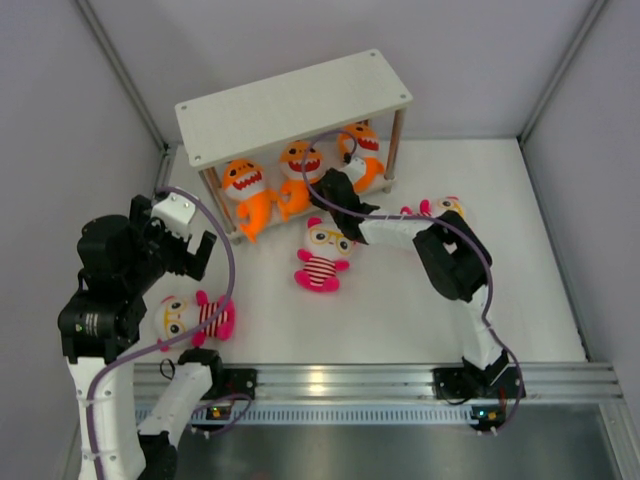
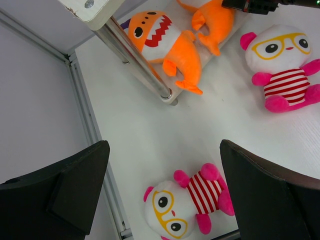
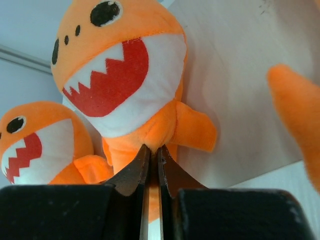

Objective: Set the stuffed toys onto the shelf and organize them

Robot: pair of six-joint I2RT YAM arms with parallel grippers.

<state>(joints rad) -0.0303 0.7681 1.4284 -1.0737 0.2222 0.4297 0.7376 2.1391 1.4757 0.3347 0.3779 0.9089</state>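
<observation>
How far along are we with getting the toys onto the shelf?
Done: the left shark, middle shark and right shark sit on the shelf's lower tier. In hand: the right pincer is shut on the middle shark's underside; the left pincer hangs open over the near doll. Left: that doll, the centre doll and the far-right doll all lie on the table.

Nothing legible in any view: no lettering, brand, number or sign on the shelf [image 1: 290, 105], the stuffed toys [image 1: 322, 258] or the table [image 1: 400, 300] (only faint dark specks, seen from the right wrist, on the pale surface [image 3: 240, 75] behind the orange shark [image 3: 120, 75], too blurred to read as characters)
</observation>
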